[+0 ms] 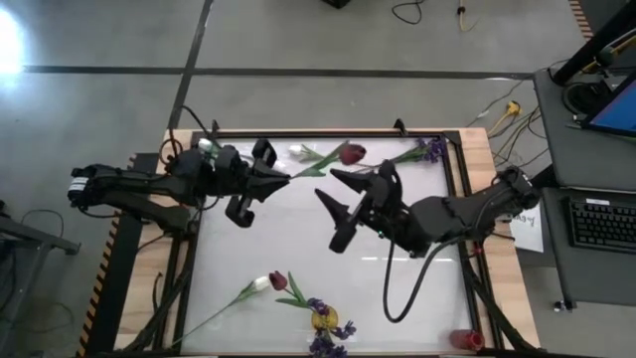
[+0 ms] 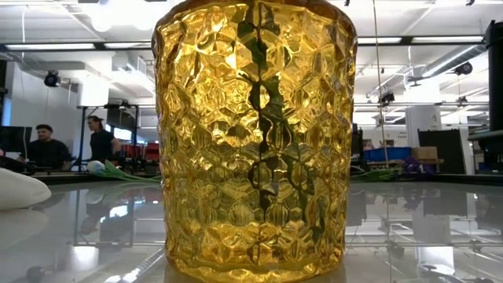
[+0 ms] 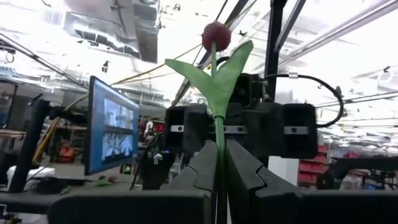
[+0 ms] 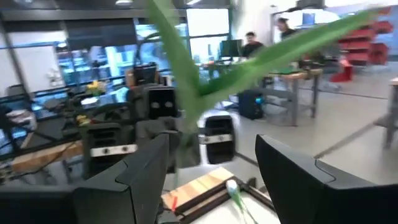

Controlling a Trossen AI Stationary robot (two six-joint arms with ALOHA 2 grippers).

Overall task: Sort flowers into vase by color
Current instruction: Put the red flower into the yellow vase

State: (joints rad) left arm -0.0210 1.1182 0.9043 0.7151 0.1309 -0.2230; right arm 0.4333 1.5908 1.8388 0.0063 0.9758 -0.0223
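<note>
One dark red tulip (image 3: 216, 36) is clamped by its stem in the left hand (image 1: 282, 177). The right hand (image 1: 338, 209), fingers apart, sits just beside it; a careless transfer could drop the stem.

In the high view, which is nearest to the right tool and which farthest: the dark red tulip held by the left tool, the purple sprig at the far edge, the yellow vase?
From the right tool:
1. Dark red tulip, just beyond it, held by the left tool.
2. Purple sprig, far right corner.
3. Yellow vase, near edge; the gap to the sprig is modest.
</note>
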